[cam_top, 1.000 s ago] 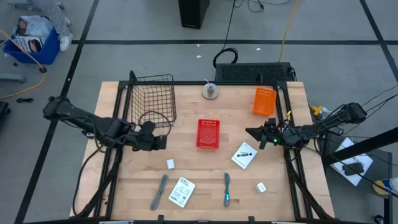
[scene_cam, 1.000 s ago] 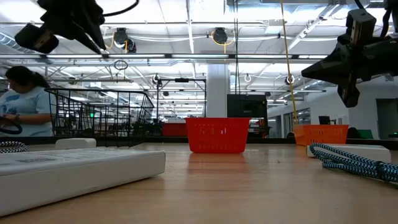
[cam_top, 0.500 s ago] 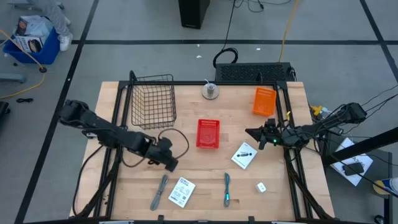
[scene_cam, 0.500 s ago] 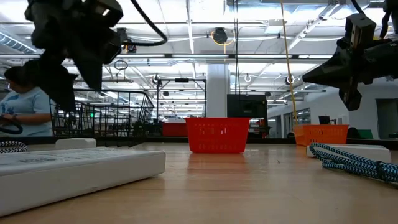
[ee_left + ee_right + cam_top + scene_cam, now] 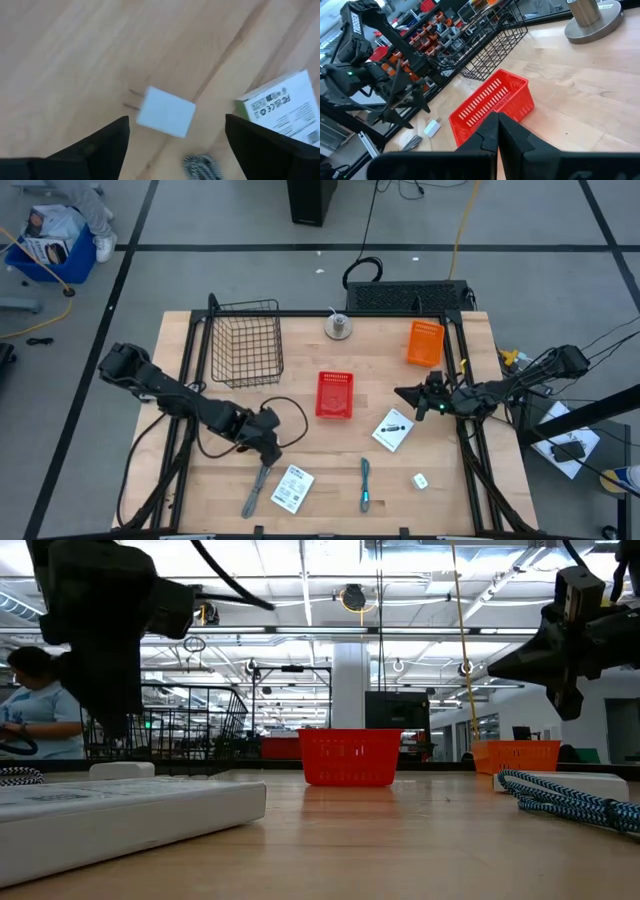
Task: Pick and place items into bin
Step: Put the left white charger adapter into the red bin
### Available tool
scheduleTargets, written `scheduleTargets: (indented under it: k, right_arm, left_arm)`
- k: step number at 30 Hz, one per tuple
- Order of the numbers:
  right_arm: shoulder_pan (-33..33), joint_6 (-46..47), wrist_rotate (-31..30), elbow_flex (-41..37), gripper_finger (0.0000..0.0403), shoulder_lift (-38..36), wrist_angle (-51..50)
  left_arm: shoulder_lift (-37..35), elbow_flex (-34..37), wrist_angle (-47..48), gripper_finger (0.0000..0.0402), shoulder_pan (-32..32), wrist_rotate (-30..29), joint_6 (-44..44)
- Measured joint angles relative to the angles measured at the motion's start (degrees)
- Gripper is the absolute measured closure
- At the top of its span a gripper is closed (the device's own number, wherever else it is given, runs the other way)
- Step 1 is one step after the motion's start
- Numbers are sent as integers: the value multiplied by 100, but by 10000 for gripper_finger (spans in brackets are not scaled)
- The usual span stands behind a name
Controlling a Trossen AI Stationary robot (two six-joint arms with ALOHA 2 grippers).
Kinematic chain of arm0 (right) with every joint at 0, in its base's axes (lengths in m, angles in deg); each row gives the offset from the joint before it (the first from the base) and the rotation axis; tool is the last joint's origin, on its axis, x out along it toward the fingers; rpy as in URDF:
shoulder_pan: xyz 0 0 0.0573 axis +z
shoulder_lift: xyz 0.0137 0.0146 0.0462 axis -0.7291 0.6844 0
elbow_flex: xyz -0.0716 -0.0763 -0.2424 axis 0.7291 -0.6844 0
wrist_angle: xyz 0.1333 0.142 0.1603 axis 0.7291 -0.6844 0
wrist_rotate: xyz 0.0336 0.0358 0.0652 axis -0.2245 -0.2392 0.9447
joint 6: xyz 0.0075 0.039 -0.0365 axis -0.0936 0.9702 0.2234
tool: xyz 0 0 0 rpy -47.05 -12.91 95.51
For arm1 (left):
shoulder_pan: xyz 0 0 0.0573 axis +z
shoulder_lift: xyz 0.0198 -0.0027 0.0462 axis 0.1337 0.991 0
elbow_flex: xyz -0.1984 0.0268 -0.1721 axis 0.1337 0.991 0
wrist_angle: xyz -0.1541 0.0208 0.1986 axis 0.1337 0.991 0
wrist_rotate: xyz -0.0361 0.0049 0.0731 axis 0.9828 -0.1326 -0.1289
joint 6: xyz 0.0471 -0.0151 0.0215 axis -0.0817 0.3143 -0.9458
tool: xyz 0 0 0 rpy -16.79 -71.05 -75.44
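My left gripper (image 5: 268,450) hangs open just above the table, left of centre near the front, its fingers pointing down. In the left wrist view a small white block with two prongs (image 5: 165,111) lies flat on the wood between the spread fingers (image 5: 100,145), touching neither. The block (image 5: 433,128) also shows in the right wrist view. Around it lie a white packet (image 5: 292,488), a grey bundled cord (image 5: 256,488), a teal bundled cord (image 5: 366,483), a second packet (image 5: 393,429) and a second white block (image 5: 420,480). My right gripper (image 5: 405,393) waits shut, above the table, right of the red bin (image 5: 335,394).
A black wire basket (image 5: 245,340) stands at the far left and an orange bin (image 5: 425,342) at the far right. A round metal weight (image 5: 339,327) sits at the far edge. In the low view a person (image 5: 35,705) shows beyond the table.
My left gripper has swung from beside the wire basket toward the table's near edge and a little right, then come down over the white block. Its fingers have opened on the way. The items have not moved.
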Motion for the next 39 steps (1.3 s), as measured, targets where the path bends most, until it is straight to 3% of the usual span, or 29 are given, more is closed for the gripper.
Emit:
scheduleTargets:
  k: [4,8,16,31,39]
  right_arm:
    - [0,301,26,-1,403,9,-217]
    - [3,491,309,0,403,56,-369]
    - [2,643,295,0,403,103,-515]
    - [2,689,280,-1,403,221,-546]
    - [2,730,280,1,403,221,-543]
  left_arm:
    - [223,5,4,71,4,107,-527]
    - [423,-1,-41,54,11,127,-660]
    - [775,3,-187,41,11,146,-1045]
    - [875,3,-677,129,11,100,-1094]
    - [875,3,-946,157,26,-7,-1235]
